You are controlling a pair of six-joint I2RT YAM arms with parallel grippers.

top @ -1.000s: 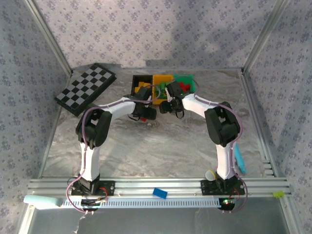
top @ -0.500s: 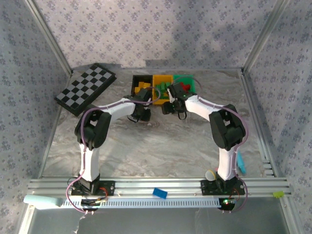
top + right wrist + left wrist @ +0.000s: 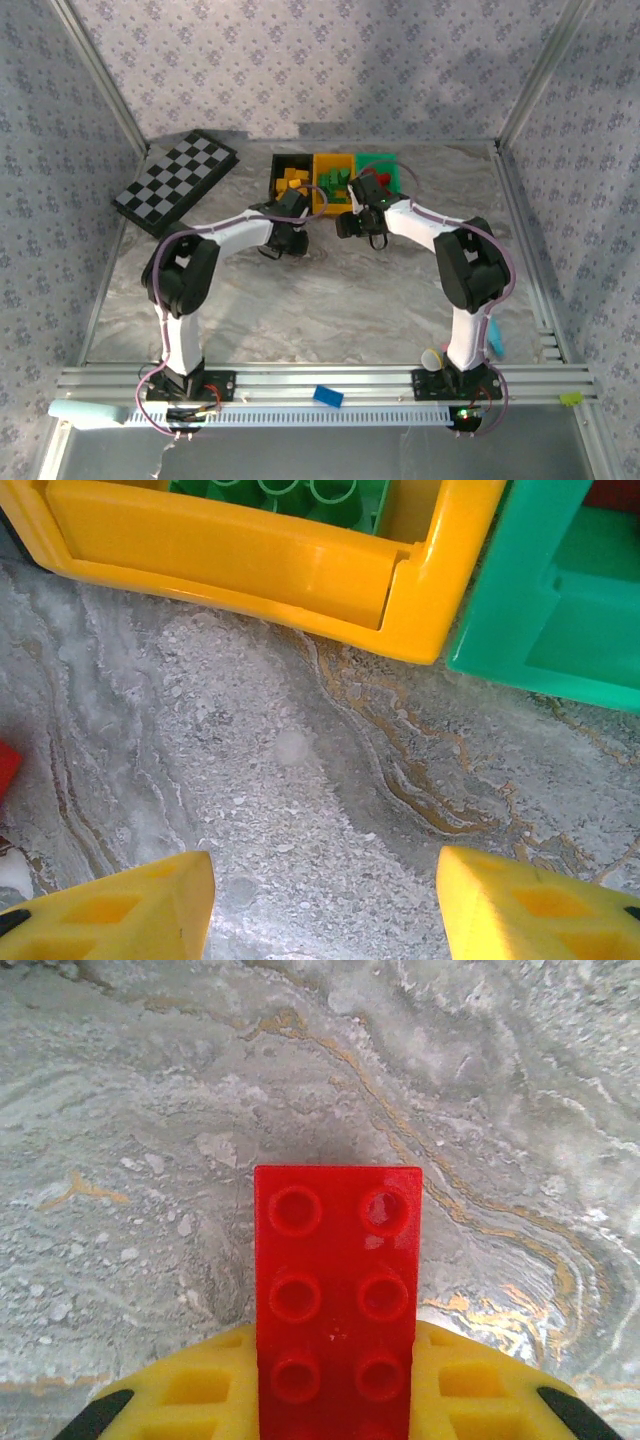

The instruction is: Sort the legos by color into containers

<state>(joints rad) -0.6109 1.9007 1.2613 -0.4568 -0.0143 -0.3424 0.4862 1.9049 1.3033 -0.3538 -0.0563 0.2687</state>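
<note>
Left elbow (image 3: pixel 170 280) swung outward, left gripper (image 3: pixel 285 244) clamping red lego (image 3: pixel 337 1295), long axis straight ahead, right gripper (image 3: pixel 325 900) wide.

Red lego (image 3: pixel 337 1290), grey-marbled table (image 3: pixel 150 1080) — black bin (image 3: pixel 277 170), yellow-orange bin (image 3: pixel 230 560), green bin (image 3: pixel 520 590); black-white checkered board (image 3: pixel 176 183).

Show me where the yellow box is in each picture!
Top external: the yellow bin is the middle one of the row of three, upper centre.
Right wrist: the yellow bin runs along the top edge, from the left.
Shared landmark: the green bin sits just right of it in both.
</note>
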